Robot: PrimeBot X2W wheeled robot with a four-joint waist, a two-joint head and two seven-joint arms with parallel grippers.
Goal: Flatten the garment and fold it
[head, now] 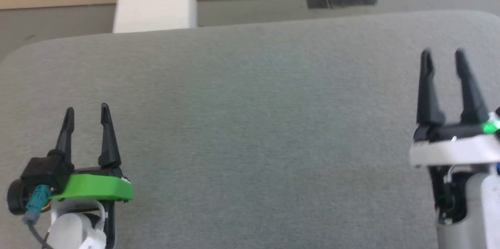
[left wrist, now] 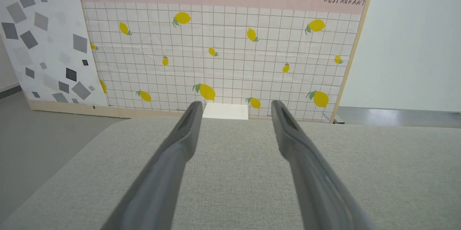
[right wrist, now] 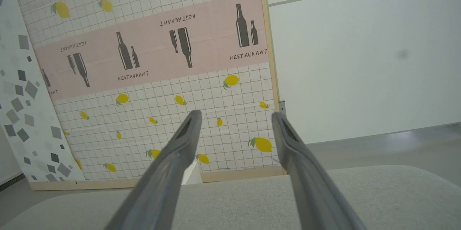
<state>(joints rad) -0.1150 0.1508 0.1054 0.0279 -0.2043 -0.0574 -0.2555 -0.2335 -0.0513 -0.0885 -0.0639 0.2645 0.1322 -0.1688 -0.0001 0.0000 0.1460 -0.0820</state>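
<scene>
Bot's left gripper (head: 87,109) has 2 long tapered black fingers (head: 109,139) on a bright green plate (head: 93,188), black side block (head: 39,171) w/ teal connector (head: 39,196) + grey cable (head: 37,233), white wrist (head: 72,229) underneath; right gripper (head: 443,52) has same black fingers on a white plate (head: 457,151), green LED (head: 490,127) lit, pale grey forearm (head: 480,210).

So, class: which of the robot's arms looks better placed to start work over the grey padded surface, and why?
Right, slightly, as a judgement: the right gripper reaches farther across the grey padded surface than the left gripper, which sits nearer the robot. Both are open and hold nothing.
</scene>
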